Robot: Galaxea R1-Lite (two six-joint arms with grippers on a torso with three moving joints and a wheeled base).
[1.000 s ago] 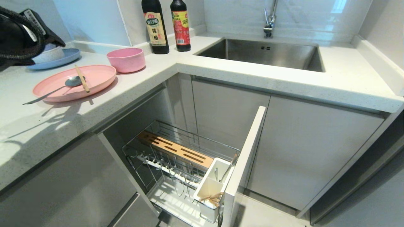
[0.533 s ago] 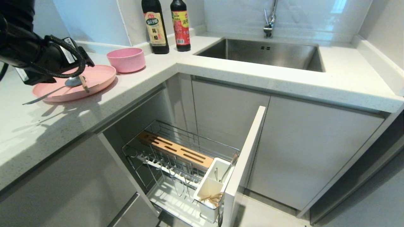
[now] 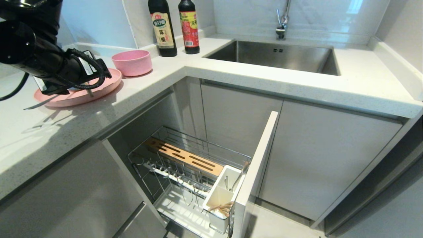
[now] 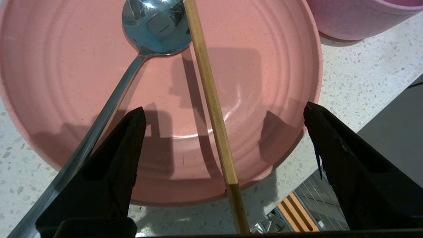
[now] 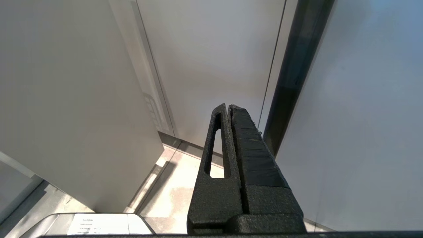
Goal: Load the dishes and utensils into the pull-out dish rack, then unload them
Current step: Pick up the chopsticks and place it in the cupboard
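Observation:
The pink plate (image 4: 257,82) lies on the counter's left part, with the pink bowl (image 3: 132,62) just behind it. A metal spoon (image 4: 155,23) and one wooden chopstick (image 4: 211,99) rest across the plate. The spoon's handle (image 3: 36,105) sticks out over the plate's rim. My left arm (image 3: 66,69) reaches over the plate and hides most of it in the head view. My left gripper (image 4: 224,106) hangs open above the plate, and the chopstick runs between its fingers untouched. The pull-out dish rack (image 3: 188,165) stands drawn out below the counter. My right gripper (image 5: 228,107) is shut and parked low beside cabinet fronts.
Two dark sauce bottles (image 3: 162,28) stand behind the bowl. The steel sink (image 3: 274,56) and faucet (image 3: 282,19) are at the back right. The rack's grey front panel (image 3: 257,172) juts out, with the bamboo strip (image 3: 185,157) and white utensil cup (image 3: 221,193) behind it.
My left arm has swung from the far left edge in over the pink plate and now covers it. The plate, spoon and chopstick have not moved.

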